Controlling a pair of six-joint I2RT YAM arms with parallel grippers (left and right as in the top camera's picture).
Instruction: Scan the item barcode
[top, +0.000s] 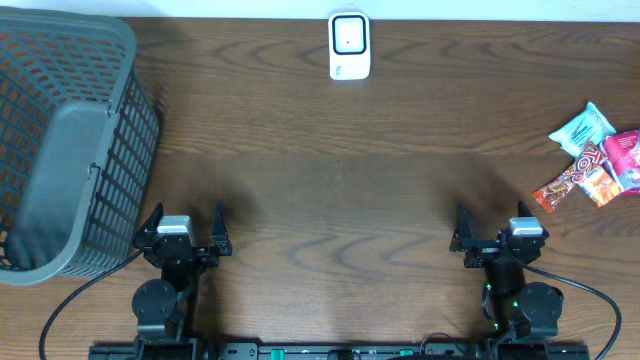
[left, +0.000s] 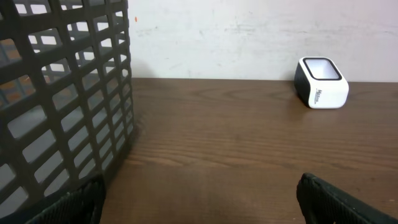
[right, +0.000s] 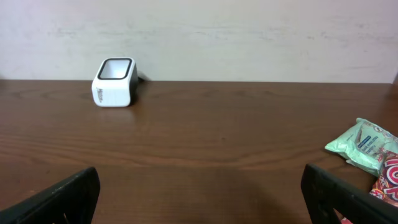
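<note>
Both end effectors stand wide, nothing between their fingers. The left end effector (top: 188, 220) sits at the near edge of the dark brown wooden surface (top: 330, 180), just beside a dark grey plastic lattice basket (top: 70, 150). The right end effector (top: 492, 222) sits well apart, toward the opposite corner. Beyond it, foil snack packets (top: 590, 165) in mint-green, pink and orange-brown lie clustered at the right edge. A small white box-shaped barcode scanner (top: 349, 45) stands at the far edge, about midway.
</note>
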